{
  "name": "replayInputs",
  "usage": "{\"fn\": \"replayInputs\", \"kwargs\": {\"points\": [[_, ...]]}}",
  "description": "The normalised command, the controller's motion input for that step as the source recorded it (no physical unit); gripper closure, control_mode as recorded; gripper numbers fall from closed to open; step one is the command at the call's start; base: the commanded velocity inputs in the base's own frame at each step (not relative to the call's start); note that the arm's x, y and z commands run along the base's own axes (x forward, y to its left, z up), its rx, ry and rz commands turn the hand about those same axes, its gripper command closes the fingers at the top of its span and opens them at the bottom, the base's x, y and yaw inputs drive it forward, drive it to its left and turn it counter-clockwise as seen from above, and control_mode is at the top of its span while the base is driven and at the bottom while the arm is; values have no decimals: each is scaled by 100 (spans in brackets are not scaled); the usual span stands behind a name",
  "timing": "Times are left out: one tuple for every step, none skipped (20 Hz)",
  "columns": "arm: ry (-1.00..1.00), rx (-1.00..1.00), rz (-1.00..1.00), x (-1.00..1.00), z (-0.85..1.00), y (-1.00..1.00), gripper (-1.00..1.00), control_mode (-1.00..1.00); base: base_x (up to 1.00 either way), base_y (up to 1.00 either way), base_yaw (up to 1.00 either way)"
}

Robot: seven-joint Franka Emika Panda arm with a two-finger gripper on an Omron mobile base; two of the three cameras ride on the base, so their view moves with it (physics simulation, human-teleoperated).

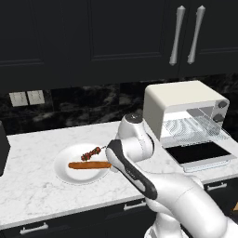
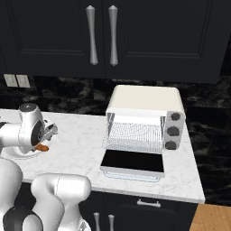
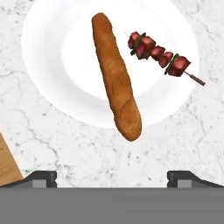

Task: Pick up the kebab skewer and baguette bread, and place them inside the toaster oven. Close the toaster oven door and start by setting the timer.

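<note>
Two food items are seen on a white plate point(image 3: 52, 65) resting on the marbled worktop point(image 1: 32, 186): the baguette bread point(image 3: 116, 76) and, just beside it without contact, the kebab skewer point(image 3: 159, 57). One end of the baguette bread projects past the plate rim; the bare stick end of the kebab skewer likewise reaches over the rim.

Seen from the left base camera, the arm is folded forward from the lower right, its upper joints bent over the worktop edge beside the plate, so that the hand is pointed down at the plate. In the hand view the tool point(image 3: 112, 177) is held above the plate and clear of both items; its two dark fingertips point(image 3: 41, 178) are spread wide apart with nothing between them.

Well apart from the plate, further along the worktop, the toaster oven point(image 1: 183, 109) is shown with its wire rack exposed. The toaster oven door point(image 1: 200, 155) is folded down flat in front of it, and three dark knobs point(image 2: 173, 131) are set on the side of its face away from the plate.
</note>
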Motion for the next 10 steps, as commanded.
{"fn": "replayInputs", "kwargs": {"points": [[3, -7, 11, 14, -4, 86, -100, -100, 0, 0, 0], [4, -5, 13, 9, -1, 70, -100, -100, 0, 0, 0], [4, -5, 11, 0, 0, 42, -100, -100, 0, 0, 0], [0, -7, 10, 0, 0, 37, -100, -100, 0, 0, 0], [1, -5, 12, 0, 0, 26, -100, -100, 0, 0, 0], [0, -3, 13, 0, 0, 21, -100, -100, 0, 0, 0], [0, -5, 14, 0, 0, 24, -100, -100, 0, 0, 0], [0, -5, 17, 0, 0, 31, -100, -100, 0, 0, 0], [0, -3, 15, 0, 0, 35, -100, -100, 0, 0, 0], [1, -6, 11, 11, 0, 47, -100, -100, 0, 0, 0]]}}
